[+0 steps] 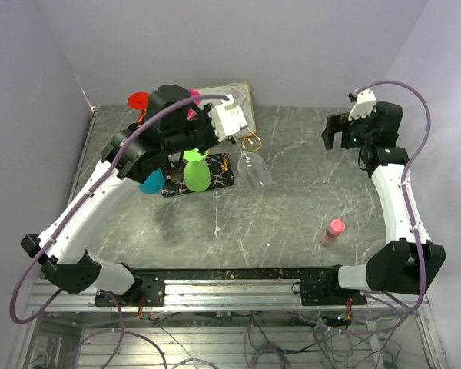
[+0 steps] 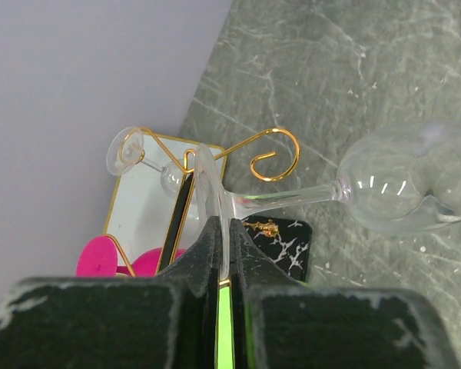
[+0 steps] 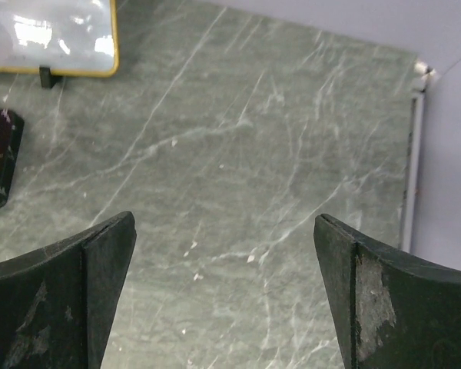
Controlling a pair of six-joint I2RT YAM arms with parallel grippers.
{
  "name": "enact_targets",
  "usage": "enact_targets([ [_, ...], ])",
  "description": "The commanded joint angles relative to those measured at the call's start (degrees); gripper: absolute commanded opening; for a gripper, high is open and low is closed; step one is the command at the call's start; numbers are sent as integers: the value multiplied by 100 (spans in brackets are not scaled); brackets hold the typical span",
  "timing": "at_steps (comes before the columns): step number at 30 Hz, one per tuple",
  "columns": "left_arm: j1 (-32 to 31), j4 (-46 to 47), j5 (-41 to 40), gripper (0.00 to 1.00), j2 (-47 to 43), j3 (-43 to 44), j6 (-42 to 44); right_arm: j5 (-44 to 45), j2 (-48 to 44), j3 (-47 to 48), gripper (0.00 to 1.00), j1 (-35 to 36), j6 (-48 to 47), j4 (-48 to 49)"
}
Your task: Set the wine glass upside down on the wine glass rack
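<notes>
My left gripper [image 2: 224, 227] is shut on the foot of the clear wine glass [image 2: 403, 188]. The stem runs out to the right and the bowl hangs over the table. Just behind the foot are the gold curled scroll ends of the wine glass rack [image 2: 274, 154], and its black marbled base [image 2: 284, 240] lies below the stem. From above, the glass bowl [image 1: 254, 171] sits right of the rack base [image 1: 219, 178]. Far off at the back right, my right gripper [image 3: 224, 254] stands open over bare table, nothing between its fingers.
A green glass [image 1: 197, 174] and a blue glass [image 1: 151, 182] are at the rack. Another clear glass hangs from the rack in front of a gold-rimmed white tray [image 2: 146, 204]; a pink glass [image 2: 100, 257] is beside it. A red glass [image 1: 139, 101] hangs from the rack at back left; a pink bottle [image 1: 334, 229] stands at front right.
</notes>
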Motion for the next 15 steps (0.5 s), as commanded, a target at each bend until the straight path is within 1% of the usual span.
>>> enact_targets([
  [1,-328,36,-752,7,-81,-99,700,-449,-190,-443,100,-103,-8,483],
  [6,-733,267,-1529,7,68,-335,1109,-514,-276,-732,100,-220,0,587],
  [11,-1109,544,-2498,7,228,-703,1730,-616,-245,-846,100,-329,-12,630],
  [15,-1257,684,-2851,7,333,-913,2039,-646,-169,-897,100,-375,-52,624],
])
